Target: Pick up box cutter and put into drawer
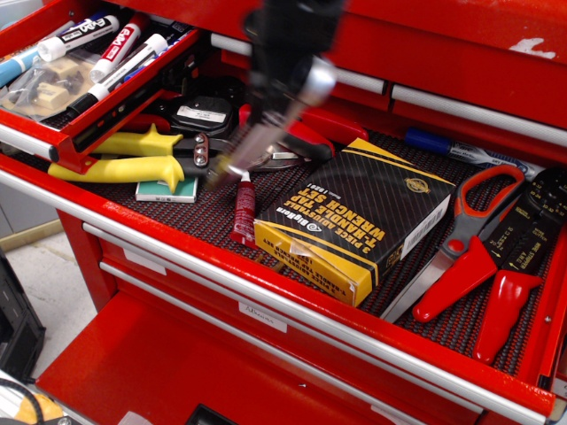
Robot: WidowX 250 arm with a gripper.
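Hanging blurred, pincer point(266, 133) grips box cutter point(246, 152).

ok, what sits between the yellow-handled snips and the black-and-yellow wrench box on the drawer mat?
In the only view: a small red tube lies on the bare mat between the yellow-handled snips and the black-and-yellow wrench box. Above that gap hangs the blurred gripper.
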